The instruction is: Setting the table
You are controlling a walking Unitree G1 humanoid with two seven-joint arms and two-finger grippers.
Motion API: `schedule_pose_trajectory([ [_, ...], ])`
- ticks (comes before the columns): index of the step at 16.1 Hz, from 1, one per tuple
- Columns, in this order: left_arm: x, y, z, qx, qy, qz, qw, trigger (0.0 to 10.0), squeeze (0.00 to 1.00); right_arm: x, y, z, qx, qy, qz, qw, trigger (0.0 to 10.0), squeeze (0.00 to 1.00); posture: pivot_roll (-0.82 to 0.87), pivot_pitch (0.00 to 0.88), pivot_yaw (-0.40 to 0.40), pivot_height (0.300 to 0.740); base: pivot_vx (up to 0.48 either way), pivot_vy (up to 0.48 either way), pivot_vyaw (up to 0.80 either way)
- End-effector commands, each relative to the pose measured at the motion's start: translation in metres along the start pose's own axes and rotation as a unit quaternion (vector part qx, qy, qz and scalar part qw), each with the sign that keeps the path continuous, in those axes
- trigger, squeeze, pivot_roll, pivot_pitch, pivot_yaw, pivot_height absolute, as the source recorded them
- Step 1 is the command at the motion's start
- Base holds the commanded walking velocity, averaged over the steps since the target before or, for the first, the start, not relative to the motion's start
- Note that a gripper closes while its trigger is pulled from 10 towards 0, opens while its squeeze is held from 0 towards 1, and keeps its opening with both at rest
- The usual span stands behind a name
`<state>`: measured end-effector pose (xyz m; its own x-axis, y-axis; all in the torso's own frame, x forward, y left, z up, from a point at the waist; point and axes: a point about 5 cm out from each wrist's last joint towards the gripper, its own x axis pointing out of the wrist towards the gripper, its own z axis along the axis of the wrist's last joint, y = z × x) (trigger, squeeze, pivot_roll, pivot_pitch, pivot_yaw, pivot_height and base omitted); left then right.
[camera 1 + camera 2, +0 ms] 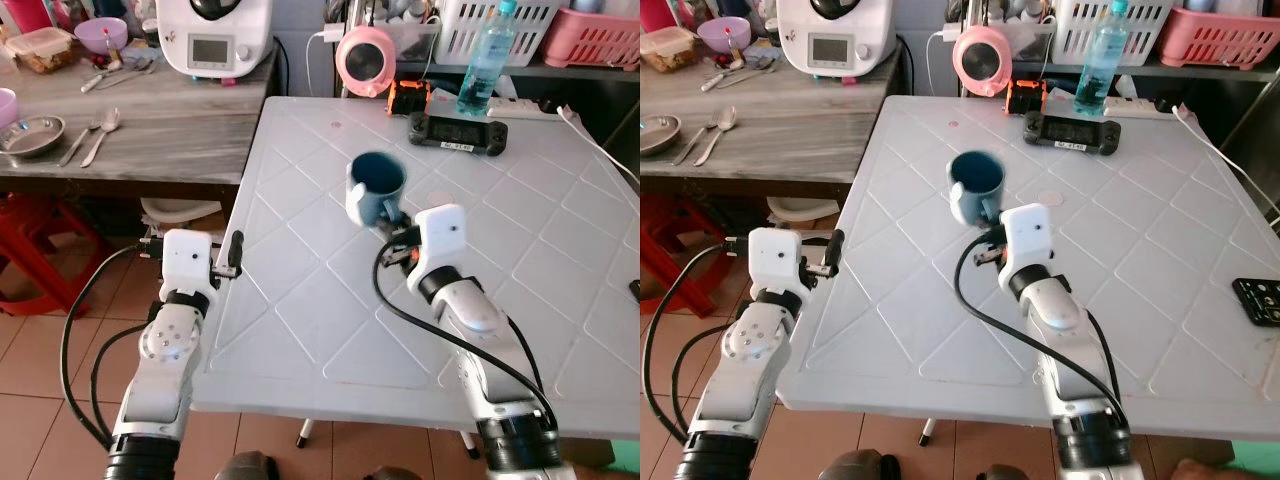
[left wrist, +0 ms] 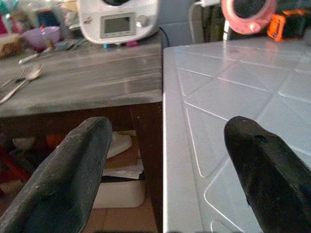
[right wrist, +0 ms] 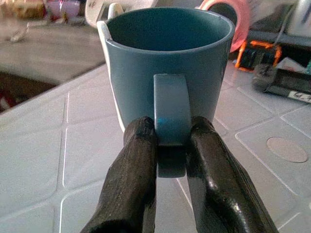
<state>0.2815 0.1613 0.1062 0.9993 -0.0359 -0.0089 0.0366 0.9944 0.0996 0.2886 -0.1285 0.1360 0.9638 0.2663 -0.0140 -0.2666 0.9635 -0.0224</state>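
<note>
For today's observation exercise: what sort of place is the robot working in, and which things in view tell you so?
Probably a home kitchen or dining corner: a white kitchen machine and spoons on the wooden counter, and a blue mug held over the white plastic table.

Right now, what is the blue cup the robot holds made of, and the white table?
The blue mug looks like glazed ceramic: thick rim, smooth, soft sheen. The right gripper pinches its handle. The white table looks like moulded plastic, judging by its raised diamond ridges and dull shine.

Teal-blue mug on a white surface embossed with diamond lines; grey wood-grain surface upper left; black end effector fingers.
</note>
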Motion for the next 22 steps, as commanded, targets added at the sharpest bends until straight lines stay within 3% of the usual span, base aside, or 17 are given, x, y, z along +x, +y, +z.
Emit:
schedule_pose_trajectory([
  [1,0.002,0.004,-0.002,-0.019,0.009,0.015,1.0,10.0,0.0,-0.005,-0.003,0.011,0.024,-0.034,-0.028,0.999,10.0,0.0,-0.05,0.0,0.015,0.74,0.0,0.255,0.0],
  [4,0.008,0.003,-0.003,-0.049,0.016,0.028,0.998,10.0,0.0,-0.013,-0.005,0.007,0.048,-0.026,-0.077,0.996,10.0,0.0,-0.06,0.0,0.021,0.74,0.0,0.477,0.0],
  [6,0.01,0.002,-0.003,-0.057,0.015,0.027,0.998,10.0,0.0,-0.012,-0.007,0.005,0.037,-0.01,-0.104,0.994,10.0,0.0,-0.06,0.0,0.022,0.74,0.0,0.48,0.0],
  [7,0.01,0.001,-0.002,-0.058,0.015,0.027,0.998,10.0,0.0,-0.012,-0.005,0.007,0.046,-0.028,-0.073,0.996,10.0,0.0,-0.06,0.0,0.021,0.74,0.0,0.48,0.0],
  [9,0.01,0.001,-0.003,-0.055,0.015,0.026,0.998,10.0,0.0,-0.012,-0.007,0.009,0.001,-0.027,-0.073,0.997,10.0,0.0,-0.07,0.0,0.02,0.74,0.0,0.48,0.0],
  [11,0.009,0.001,-0.003,-0.048,0.011,0.021,0.999,10.0,0.0,-0.016,-0.004,0.008,0.056,-0.028,-0.049,0.997,10.0,0.0,-0.07,0.0,0.019,0.74,0.0,0.48,0.0],
  [13,0.009,0.001,-0.003,-0.044,0.013,0.021,0.999,10.0,0.0,-0.017,-0.006,0.006,0.061,-0.023,-0.063,0.996,10.0,0.0,-0.06,0.0,0.018,0.74,0.0,0.409,0.0],
  [15,0.009,0.001,-0.005,-0.052,0.019,0.011,0.998,10.0,0.0,-0.016,-0.004,0.001,0.027,-0.004,-0.072,0.997,10.0,0.0,-0.06,0.0,0.018,0.74,0.0,0.48,0.0],
  [16,0.008,0.001,-0.005,-0.053,0.018,0.005,0.998,10.0,0.0,-0.017,-0.002,-0.001,0.04,0.004,-0.064,0.997,10.0,0.0,-0.06,0.0,0.018,0.74,0.0,0.48,0.0],
  [18,0.007,-0.001,-0.003,-0.049,0.009,-0.005,0.999,10.0,0.0,-0.016,-0.007,0.003,0.01,-0.014,-0.091,0.996,10.0,0.0,-0.07,0.0,0.018,0.74,0.0,0.48,0.0],
  [22,0.007,0.0,-0.004,-0.058,0.011,-0.012,0.998,10.0,0.0,-0.017,-0.016,0.009,0.033,-0.04,-0.108,0.993,10.0,0.0,-0.06,0.0,0.022,0.74,0.0,0.476,0.0],
])
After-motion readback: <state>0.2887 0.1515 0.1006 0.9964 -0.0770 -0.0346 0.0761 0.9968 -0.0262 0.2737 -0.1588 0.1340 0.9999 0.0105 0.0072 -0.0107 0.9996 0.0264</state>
